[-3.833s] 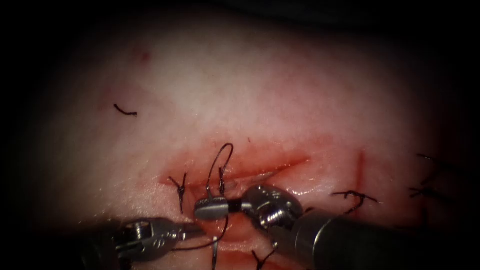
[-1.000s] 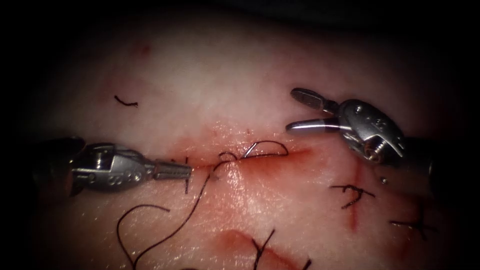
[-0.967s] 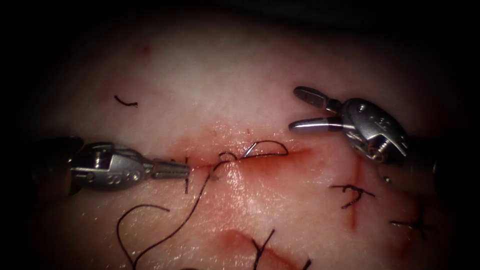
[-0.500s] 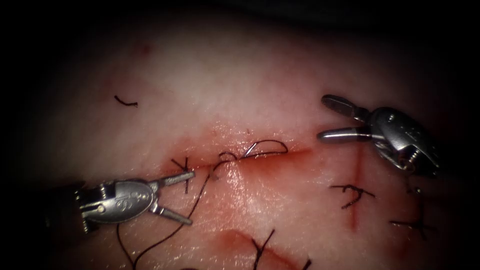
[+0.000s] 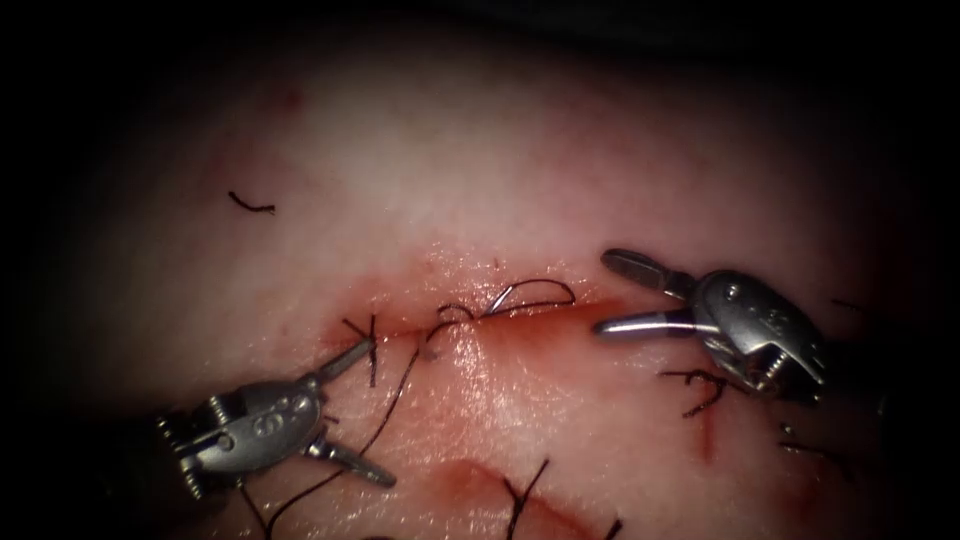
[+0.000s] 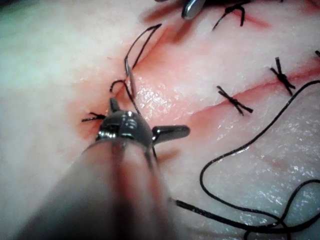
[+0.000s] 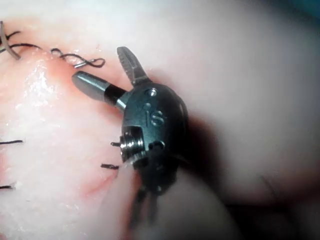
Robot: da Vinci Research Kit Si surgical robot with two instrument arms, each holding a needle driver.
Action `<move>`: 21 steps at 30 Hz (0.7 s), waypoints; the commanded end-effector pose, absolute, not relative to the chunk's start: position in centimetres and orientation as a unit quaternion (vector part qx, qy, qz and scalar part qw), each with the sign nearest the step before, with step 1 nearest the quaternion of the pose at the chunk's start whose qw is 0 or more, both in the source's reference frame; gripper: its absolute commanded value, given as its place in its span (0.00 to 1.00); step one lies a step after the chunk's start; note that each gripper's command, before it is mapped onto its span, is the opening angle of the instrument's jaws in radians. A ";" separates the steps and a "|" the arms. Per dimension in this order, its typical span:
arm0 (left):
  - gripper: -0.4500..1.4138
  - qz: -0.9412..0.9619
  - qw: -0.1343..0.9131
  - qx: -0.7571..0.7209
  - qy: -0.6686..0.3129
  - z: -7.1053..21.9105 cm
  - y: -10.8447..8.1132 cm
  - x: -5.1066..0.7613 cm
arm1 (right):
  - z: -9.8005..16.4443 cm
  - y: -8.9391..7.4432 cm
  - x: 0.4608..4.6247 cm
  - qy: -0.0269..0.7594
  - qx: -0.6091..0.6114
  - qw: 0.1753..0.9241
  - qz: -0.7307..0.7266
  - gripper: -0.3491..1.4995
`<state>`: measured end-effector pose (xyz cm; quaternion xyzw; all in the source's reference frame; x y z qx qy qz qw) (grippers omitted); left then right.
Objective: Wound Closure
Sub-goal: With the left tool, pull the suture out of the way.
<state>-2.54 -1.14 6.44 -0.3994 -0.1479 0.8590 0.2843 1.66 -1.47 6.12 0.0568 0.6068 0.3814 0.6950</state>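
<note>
The curved needle (image 5: 525, 292) lies along the cut (image 5: 560, 318) on the tissue (image 5: 480, 160), held by neither tool; I cannot tell if its tip is in the tissue. Dark thread (image 5: 392, 400) trails from it down and to the left. My left tool (image 5: 372, 415) is low on the left with its jaws open and empty, the upper jaw beside a tied stitch (image 5: 371, 340). My right tool (image 5: 605, 293) is open and empty at the cut's right end. The left wrist view has the left tool (image 6: 150, 116), the needle (image 6: 134, 52) and loose thread (image 6: 235, 155). The right wrist view has the right tool (image 7: 99, 64) spread wide.
Tied stitches stand at the right (image 5: 700, 385) and at the lower edge (image 5: 525, 495). A short cut end of thread (image 5: 250, 205) lies at the upper left. Red fluid (image 5: 470, 475) marks a second line below the cut.
The left tool's jaws have opened, and it has dropped down. The right tool, still open, has come down to the cut's right end. The needle has not moved.
</note>
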 end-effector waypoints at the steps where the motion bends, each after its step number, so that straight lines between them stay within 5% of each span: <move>1: 0.68 0.861 0.282 -0.396 -0.148 6.5 -1.1 -2.62 | 6.2 -1.5 1.76 0.608 0.059 0.694 0.381 0.98; 8: 0.41 0.873 0.278 -0.368 -0.163 6.8 -1.2 -2.64 | 6.2 -1.5 1.80 0.609 0.060 0.692 0.383 0.98; 9: 0.33 0.873 0.278 -0.365 -0.166 6.8 -1.2 -2.64 | 6.1 -1.5 1.81 0.609 0.060 0.692 0.383 0.98; 10: 0.00 0.870 0.274 -0.369 -0.178 6.9 -1.2 -2.61 | 6.1 -1.5 1.82 0.609 0.061 0.692 0.382 0.98; 21: 0.00 0.857 0.268 -0.408 -0.166 6.5 -0.7 -2.50 | 6.1 -1.6 1.89 0.610 0.061 0.692 0.381 0.98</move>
